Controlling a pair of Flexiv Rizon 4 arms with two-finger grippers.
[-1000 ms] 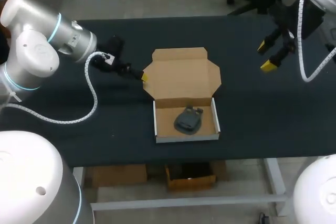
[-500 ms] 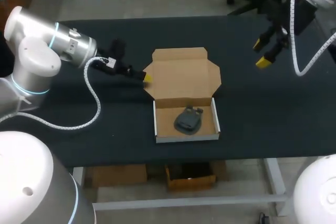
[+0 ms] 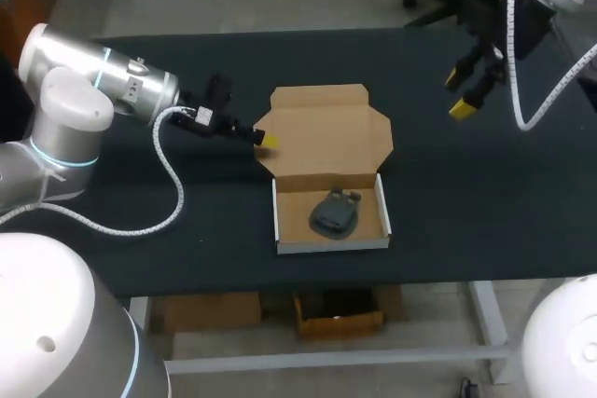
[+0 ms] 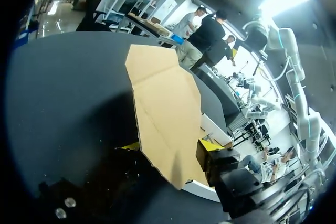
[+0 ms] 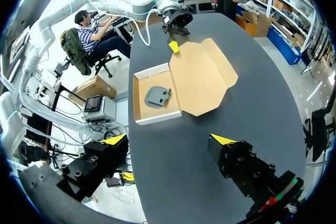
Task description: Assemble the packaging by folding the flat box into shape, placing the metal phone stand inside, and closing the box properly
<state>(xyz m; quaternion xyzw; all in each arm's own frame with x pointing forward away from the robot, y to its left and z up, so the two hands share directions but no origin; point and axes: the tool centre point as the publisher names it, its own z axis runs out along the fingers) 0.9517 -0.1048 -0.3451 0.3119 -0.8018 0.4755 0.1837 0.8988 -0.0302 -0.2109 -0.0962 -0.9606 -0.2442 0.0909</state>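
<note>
While its lid lies flat, the cardboard box holds a grey stand.

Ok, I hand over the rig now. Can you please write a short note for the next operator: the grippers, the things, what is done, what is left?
Left gripper: open, at the left flap of the lid, gripping nothing.
Right gripper: open and empty, above the far right of the table.
Box: folded into a tray, with the lid open behind it.
Phone stand: inside the tray.
Left to do: fold the lid over and close the box.
</note>
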